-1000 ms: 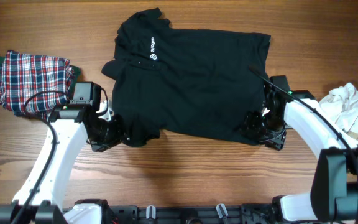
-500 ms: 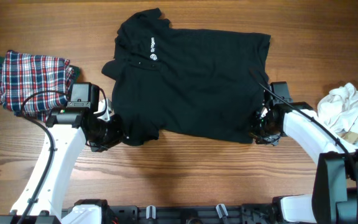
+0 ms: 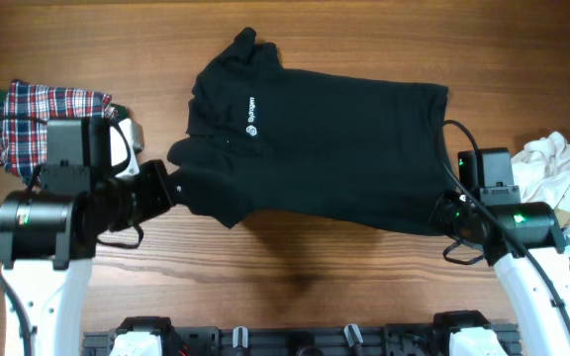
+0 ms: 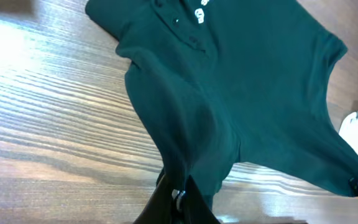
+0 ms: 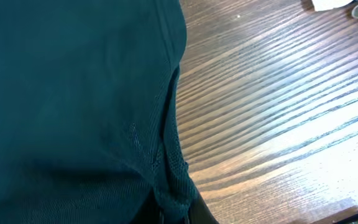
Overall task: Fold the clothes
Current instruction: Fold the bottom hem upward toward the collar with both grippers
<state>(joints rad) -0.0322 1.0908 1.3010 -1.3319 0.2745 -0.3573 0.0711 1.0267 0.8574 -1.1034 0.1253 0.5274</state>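
Wood surface (image 3: 295,287) carries everything. Black polo shirt (image 3: 344,138) fills the centre of the overhead frame, collar to upper left, hem to the right. Its near edge is lifted & stretched btwn the two arms; the far edge seems to rest on the wood. Plaid garment (image 3: 28,109) sits at the left edge and white garment (image 3: 562,163) at the right edge, both apart from the shirt. Left end effector (image 3: 171,188) is clamped on bunched cloth at the shirt's lower left, by the sleeve. Right end effector (image 3: 450,213) is pinched on the lower-right hem corner. Small white logo (image 3: 250,127) faces up.

Risks, my read: both grips look like thin pinches on little cloth, so a hard pull could slip one corner & drop that side. The left grip holds a wad, so the fold may come out creased or skewed.

Vs 1 s ago: right jaws were wide, now closed on the hem. Both arms sit higher, the shirt has shifted slightly toward the right of the frame, & its near edge is off the wood.
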